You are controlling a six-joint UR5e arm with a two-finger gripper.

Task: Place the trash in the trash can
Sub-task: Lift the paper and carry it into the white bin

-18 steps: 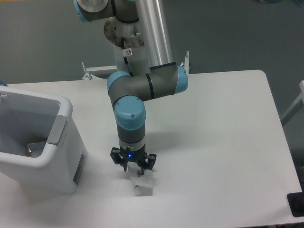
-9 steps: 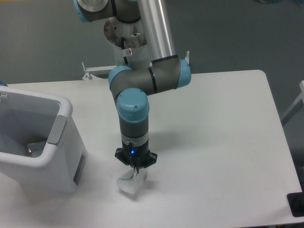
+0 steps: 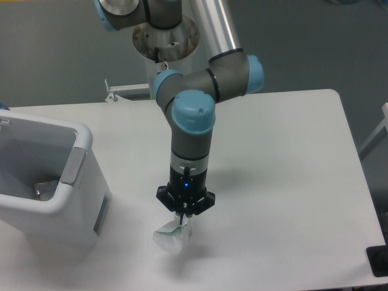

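White carton (image 3: 169,237) pinched at its top edge by the gripper (image 3: 184,222), jaws closed tight on it. It hangs crumpled, well clear of the table (image 3: 291,182), right of the bin (image 3: 51,182).

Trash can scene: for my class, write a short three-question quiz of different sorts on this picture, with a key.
1. True or false: the gripper is over the trash can.
2. Which thing do the fingers hold? A) a metal can B) the crumpled white carton C) a blue cup
3. Fill in: the trash can stands at the ___ edge of the picture.

Key:
1. False; it is over the table, to the right of the can.
2. B; the fingers are closed on its top edge.
3. Left.
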